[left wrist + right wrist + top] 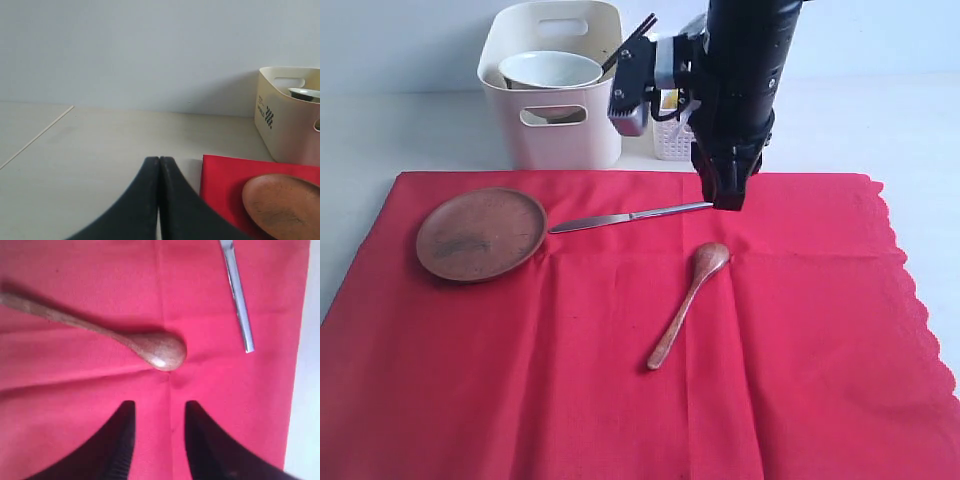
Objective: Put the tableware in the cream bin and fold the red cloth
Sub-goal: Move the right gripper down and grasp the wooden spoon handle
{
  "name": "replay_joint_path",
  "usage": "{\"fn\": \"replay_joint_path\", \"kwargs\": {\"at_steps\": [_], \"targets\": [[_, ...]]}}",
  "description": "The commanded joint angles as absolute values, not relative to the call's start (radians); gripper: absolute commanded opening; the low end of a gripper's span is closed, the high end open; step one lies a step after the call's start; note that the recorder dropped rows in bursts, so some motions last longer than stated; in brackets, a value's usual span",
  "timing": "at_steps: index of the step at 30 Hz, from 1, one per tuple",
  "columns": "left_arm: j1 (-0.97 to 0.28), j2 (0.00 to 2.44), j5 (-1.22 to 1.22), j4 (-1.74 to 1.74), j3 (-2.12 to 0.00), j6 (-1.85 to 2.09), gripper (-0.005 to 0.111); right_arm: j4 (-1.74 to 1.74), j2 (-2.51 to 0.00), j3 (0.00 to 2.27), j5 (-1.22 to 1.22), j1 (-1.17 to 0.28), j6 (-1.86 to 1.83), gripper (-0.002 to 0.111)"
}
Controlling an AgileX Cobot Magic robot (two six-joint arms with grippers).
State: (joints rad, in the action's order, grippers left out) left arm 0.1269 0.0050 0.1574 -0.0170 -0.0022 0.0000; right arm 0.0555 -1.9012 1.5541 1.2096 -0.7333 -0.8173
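The red cloth [620, 380] lies spread flat on the table. On it are the brown plate [480, 233], the steel knife [630, 217] and the wooden spoon [688, 303]. The cream bin [555, 145] stands behind the cloth, holding the pale bowl [550, 68] and dark chopsticks [632, 45]. My right gripper [728, 200] points down well above the cloth, by the knife's handle end and behind the spoon's bowl. In the right wrist view this gripper [160, 407] is open and empty, with the spoon [160, 352] and knife [237, 295] ahead. My left gripper [159, 159] is shut and empty, beside the cloth's corner [225, 175] and the plate [282, 205].
A white lattice basket [672, 140] stands right of the cream bin, partly hidden by the right arm. The cloth's scalloped edge [910, 290] runs along the right side. Bare pale table [100, 145] lies left of the cloth.
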Motion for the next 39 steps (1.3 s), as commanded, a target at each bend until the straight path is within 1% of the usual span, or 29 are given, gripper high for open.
{"fn": "replay_joint_path", "kwargs": {"at_steps": [1, 3, 4, 13, 25, 31, 34, 37, 39], "targets": [[0.129, 0.0, 0.155, -0.011, 0.0, -0.007, 0.001, 0.072, -1.918, 1.529, 1.221, -0.733, -0.923, 0.058], [0.129, 0.0, 0.155, -0.011, 0.0, -0.007, 0.001, 0.06, -1.92, 1.499, 1.209, -0.733, -0.971, 0.064], [0.129, 0.0, 0.155, -0.011, 0.0, -0.007, 0.001, 0.06, -1.92, 1.485, 1.19, -0.733, -0.987, 0.065], [0.129, 0.0, 0.155, -0.011, 0.0, -0.007, 0.001, 0.059, -1.924, 1.351, 0.89, -0.733, -1.113, 0.066], [0.129, 0.0, 0.155, -0.011, 0.0, -0.007, 0.001, 0.063, -2.085, 1.342, 0.855, -0.733, -1.143, 0.066], [0.129, 0.0, 0.155, -0.011, 0.0, -0.007, 0.001, 0.067, -2.122, 1.342, 0.784, -0.733, -1.152, 0.065], [0.129, 0.0, 0.155, -0.011, 0.0, -0.007, 0.001, 0.067, -2.124, 1.342, 0.779, -0.733, -1.159, 0.06], [0.129, 0.0, 0.155, -0.011, 0.0, -0.007, 0.001, 0.067, -2.125, 1.342, 0.779, -0.733, -1.159, 0.049], [0.129, 0.0, 0.155, -0.011, 0.0, -0.007, 0.001, 0.067, -2.125, 1.342, 0.779, -0.733, -1.159, 0.038]]}}
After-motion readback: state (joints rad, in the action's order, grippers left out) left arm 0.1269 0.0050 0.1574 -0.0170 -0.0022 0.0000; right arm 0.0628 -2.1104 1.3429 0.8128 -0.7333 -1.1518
